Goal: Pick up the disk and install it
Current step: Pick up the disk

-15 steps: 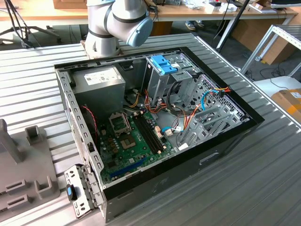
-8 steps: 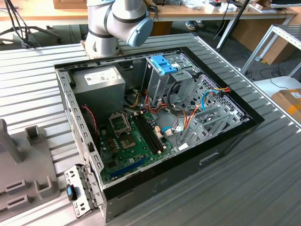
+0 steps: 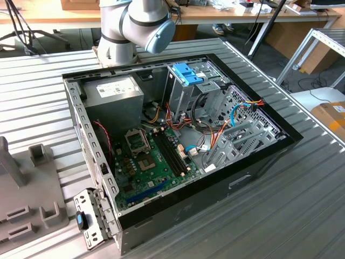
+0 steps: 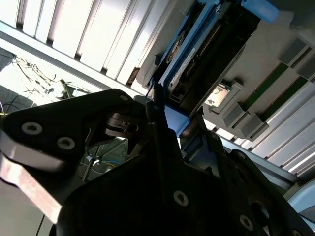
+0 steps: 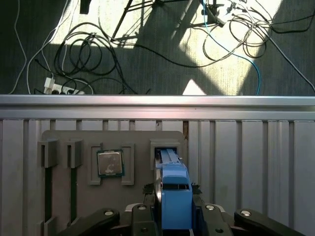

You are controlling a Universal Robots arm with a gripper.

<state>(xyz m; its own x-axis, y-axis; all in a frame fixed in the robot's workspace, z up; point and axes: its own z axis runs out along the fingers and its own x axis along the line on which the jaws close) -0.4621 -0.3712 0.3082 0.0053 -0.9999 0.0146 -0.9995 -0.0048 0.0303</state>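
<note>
At the exterior view's left lies the grey holder tray (image 3: pixel 32 186), with the open computer case (image 3: pixel 215 189) beside it. The first wrist view adds the disk (image 5: pixel 172 179), on edge in a tray slot beside a processor chip (image 5: pixel 110 163). The gripper (image 5: pixel 175 206) straddles it, but whether it clamps cannot be told.

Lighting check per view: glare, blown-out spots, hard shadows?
Exterior view: even light, computer case interior readable, no strong glare. Second wrist view: table slats blown out, gripper a dark underexposed mass. First wrist view: hard sun patches and shadows on the floor; disk evenly lit.
</note>
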